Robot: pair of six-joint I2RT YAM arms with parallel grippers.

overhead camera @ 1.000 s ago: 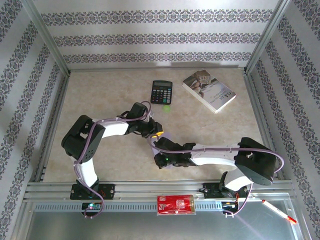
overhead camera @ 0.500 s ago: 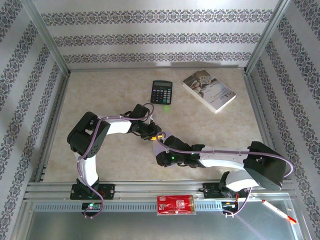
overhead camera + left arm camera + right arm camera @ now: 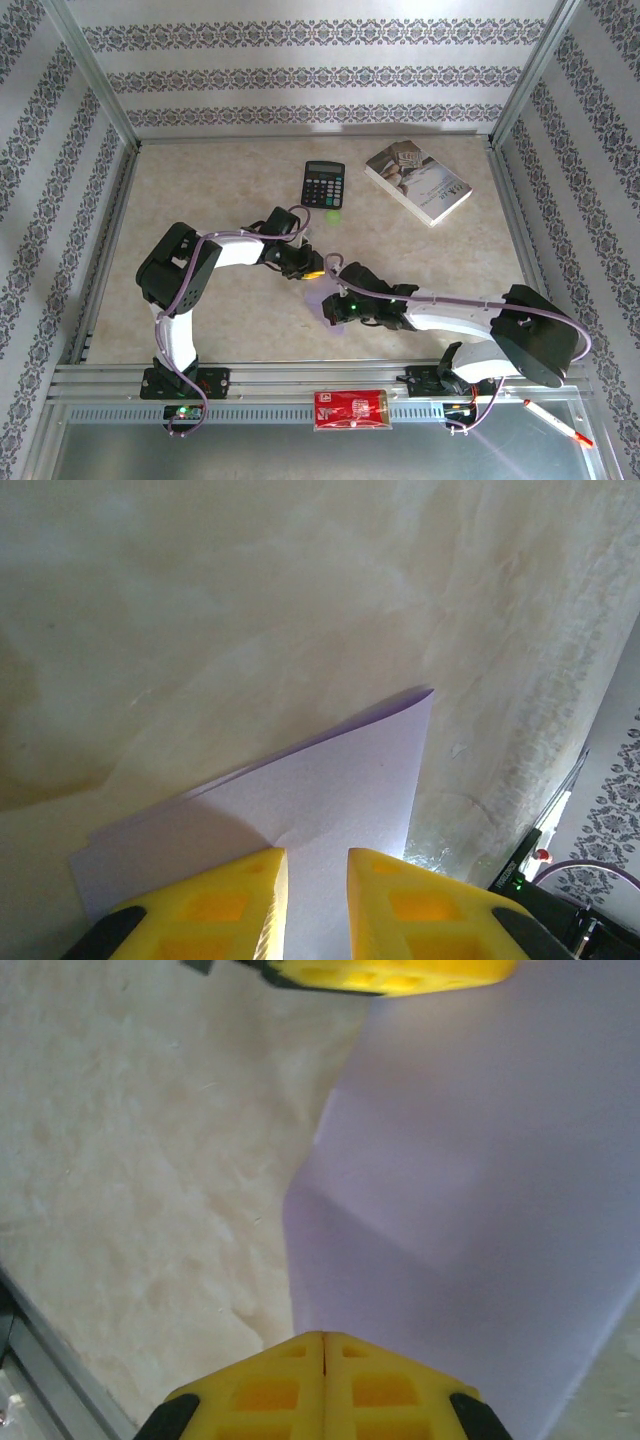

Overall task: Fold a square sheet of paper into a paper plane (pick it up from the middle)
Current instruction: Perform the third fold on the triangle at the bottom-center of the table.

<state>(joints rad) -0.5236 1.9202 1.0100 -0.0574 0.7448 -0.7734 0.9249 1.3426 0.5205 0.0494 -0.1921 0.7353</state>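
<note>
Lilac paper sheet (image 3: 319, 297) is lying partly folded on the table (image 3: 200, 190), mid-workspace, under both grippers. Left gripper (image 3: 315, 900) is sitting over it with jaws a narrow gap apart, gripping nothing we're seeing. Right gripper (image 3: 323, 1360) is pressing fully closed tips onto it. We're judging it light, floppy, easily creased, so we're favouring a gentle pinch at a folded edge.

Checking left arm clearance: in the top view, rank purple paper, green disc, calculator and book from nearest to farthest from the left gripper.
1. Purple paper, right at the left gripper, on its near side.
2. Green disc, farther back.
3. Calculator, just behind the disc.
4. Book, back and to the right.
</note>
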